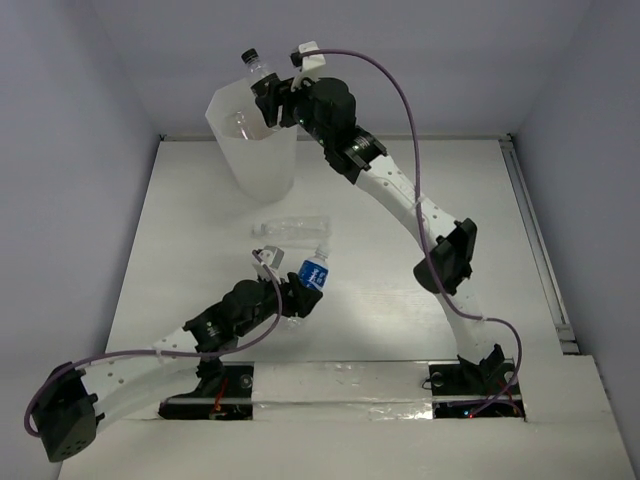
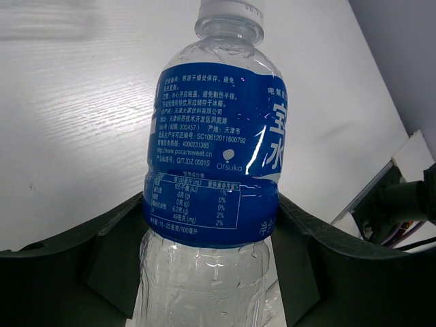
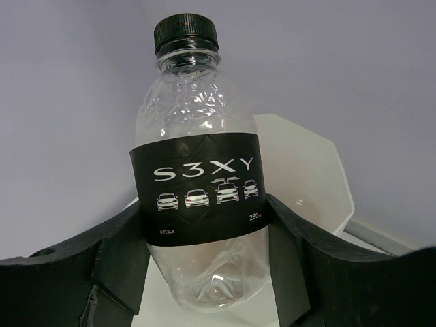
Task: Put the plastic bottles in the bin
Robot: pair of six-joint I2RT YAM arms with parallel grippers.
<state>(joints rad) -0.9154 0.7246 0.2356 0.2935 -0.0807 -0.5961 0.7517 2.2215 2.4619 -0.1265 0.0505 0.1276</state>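
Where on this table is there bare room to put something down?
Bare: the table right of the right arm, and the strip left of the left arm. Crowded: between the bin, the lying clear bottle and the left gripper's blue-labelled bottle.

Blue-labelled bottle (image 2: 211, 170), between the left fingers (image 2: 102, 266):
- "Otsuka" is printed in white a little above the fingers.
- Higher up, among small Chinese print, stand "www.pocarisweat.cn", "4000231365", "SC10612011600792" and "Q/TJDZ 0001S".
- Large white Chinese characters are cut off at the label's edge.
- At finger level, a nutrition table lists percentages from 0% to 2%.

Black-labelled bottle (image 3: 197, 194), between the right fingers (image 3: 116, 266):
- "S3XY" is printed in white above four car outlines.
- "TESLA" and "280" stand low on the label, at finger level.
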